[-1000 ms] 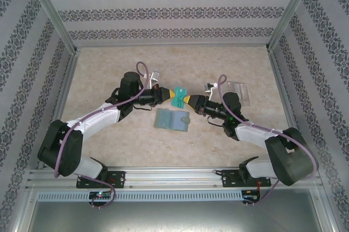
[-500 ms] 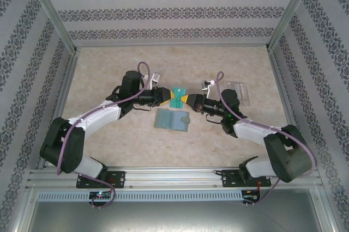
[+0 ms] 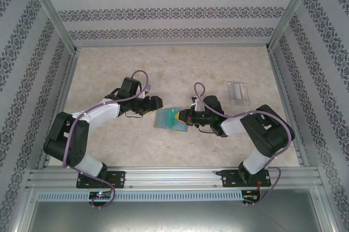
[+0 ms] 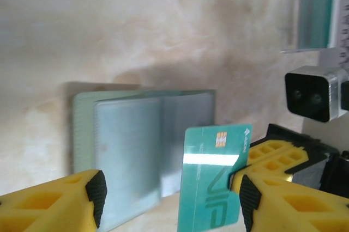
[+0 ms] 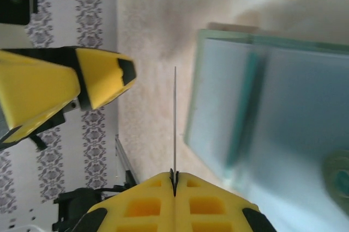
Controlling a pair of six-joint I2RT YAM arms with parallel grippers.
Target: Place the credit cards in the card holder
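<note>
Right pincer holds a teal card at the open card holder; left pincer stands open beside it.

The right pincer (image 5: pixel 174 176) is closed tight on the right edge of a teal credit card (image 4: pixel 214 180) with a chip, held with its broad face up. From above, the card sits over the sage-green card holder (image 4: pixel 131 145), which lies open and flat near the middle of the bench (image 3: pixel 109 68), a little toward its near edge; whether they touch cannot be told. The left pincer (image 3: pixel 156 103) has its jaws well apart and grips nothing, just left of the card. A clear stand (image 3: pixel 238 90) with another teal card stands toward the right edge.
</note>
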